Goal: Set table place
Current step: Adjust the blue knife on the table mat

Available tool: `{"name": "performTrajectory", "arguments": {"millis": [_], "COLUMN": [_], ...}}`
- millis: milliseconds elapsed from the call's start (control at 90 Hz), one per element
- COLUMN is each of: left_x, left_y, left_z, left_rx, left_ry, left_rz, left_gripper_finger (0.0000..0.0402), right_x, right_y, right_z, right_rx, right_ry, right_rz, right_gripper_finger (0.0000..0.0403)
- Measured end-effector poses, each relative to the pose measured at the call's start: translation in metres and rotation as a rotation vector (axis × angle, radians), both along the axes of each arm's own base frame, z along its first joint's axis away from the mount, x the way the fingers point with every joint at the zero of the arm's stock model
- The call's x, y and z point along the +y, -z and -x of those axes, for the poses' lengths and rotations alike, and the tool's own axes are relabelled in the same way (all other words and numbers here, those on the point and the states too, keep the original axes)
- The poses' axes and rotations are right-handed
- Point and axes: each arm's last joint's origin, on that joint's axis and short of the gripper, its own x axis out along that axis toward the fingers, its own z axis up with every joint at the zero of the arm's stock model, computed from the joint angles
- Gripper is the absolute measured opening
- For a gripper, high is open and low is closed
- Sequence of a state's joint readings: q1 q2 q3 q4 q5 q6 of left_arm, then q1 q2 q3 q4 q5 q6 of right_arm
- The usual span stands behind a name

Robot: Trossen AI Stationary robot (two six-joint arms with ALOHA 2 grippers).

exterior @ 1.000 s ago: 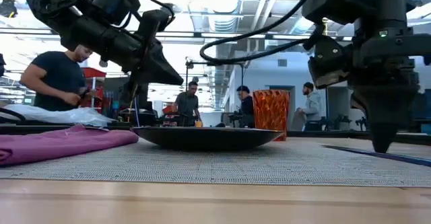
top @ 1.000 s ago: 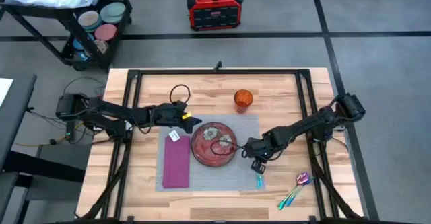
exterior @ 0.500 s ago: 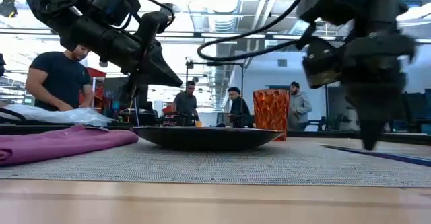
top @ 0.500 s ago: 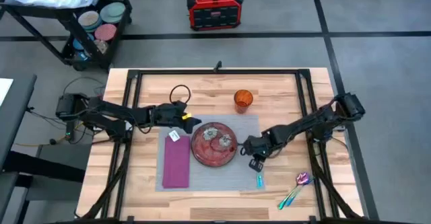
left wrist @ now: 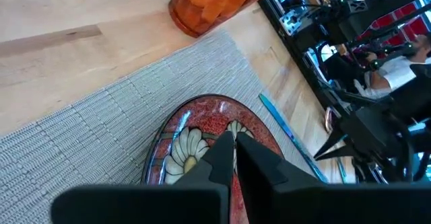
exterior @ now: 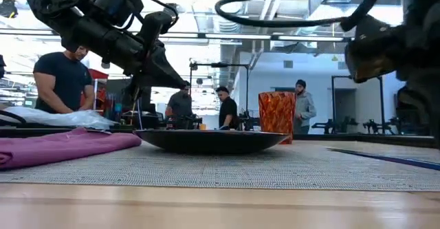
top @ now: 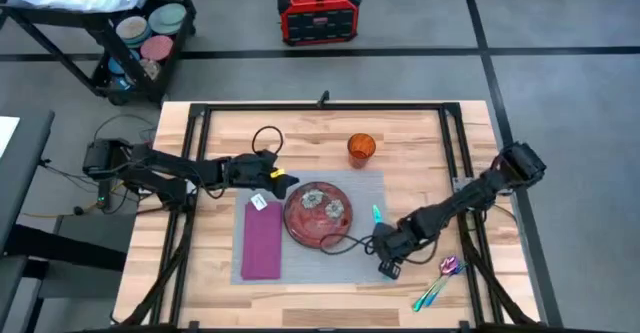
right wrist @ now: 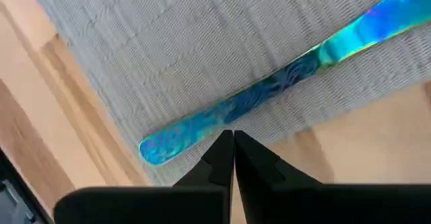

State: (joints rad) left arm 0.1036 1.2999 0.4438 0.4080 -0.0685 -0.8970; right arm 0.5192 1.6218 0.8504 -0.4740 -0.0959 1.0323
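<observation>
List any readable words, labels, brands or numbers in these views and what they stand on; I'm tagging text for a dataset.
No text can be read in any view.
Red and black box on the floor beyond the table: its lit display and front markings are too small to read.
White tag at the purple napkin's far end: any print is too small to read.
Plate, orange glass, placemat, iridescent utensil: patterns only, no lettering.

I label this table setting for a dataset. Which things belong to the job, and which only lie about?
Job: mat, plate, napkin, glass, blue utensil on the mat, spare cutlery off it, right gripper above the mat's edge, left gripper by the plate.
Lying about: cable loop, red box, cart.
</observation>
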Motion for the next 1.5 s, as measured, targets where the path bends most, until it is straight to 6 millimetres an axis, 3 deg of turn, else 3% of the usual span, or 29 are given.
{"name": "performTrajectory", "arguments": {"millis": [444, 1089, 1500], "left_x": [0.000, 0.000, 0.000], "left_y": [0.000, 0.000, 0.000], "left_z": [0.000, 0.000, 0.000], "left_rx": [-0.001, 0.000, 0.001], "left_ry": [-0.001, 0.003, 0.002], "left_rz": [0.003, -0.005, -0.003], "left_gripper_finger": [0.0000, 0.0000, 0.0000], "right_x": [0.023, 0.000, 0.001], "right_y": [-0.002, 0.005, 0.005], "right_z": [0.012, 0.003, 0.002], "right_rx": [0.008, -0.020, -0.028], "right_ry": [-0.004, -0.028, -0.022], "right_rz": [-0.015, 0.021, 0.008], "right_gripper_finger": [0.0000, 0.0000, 0.0000]}}
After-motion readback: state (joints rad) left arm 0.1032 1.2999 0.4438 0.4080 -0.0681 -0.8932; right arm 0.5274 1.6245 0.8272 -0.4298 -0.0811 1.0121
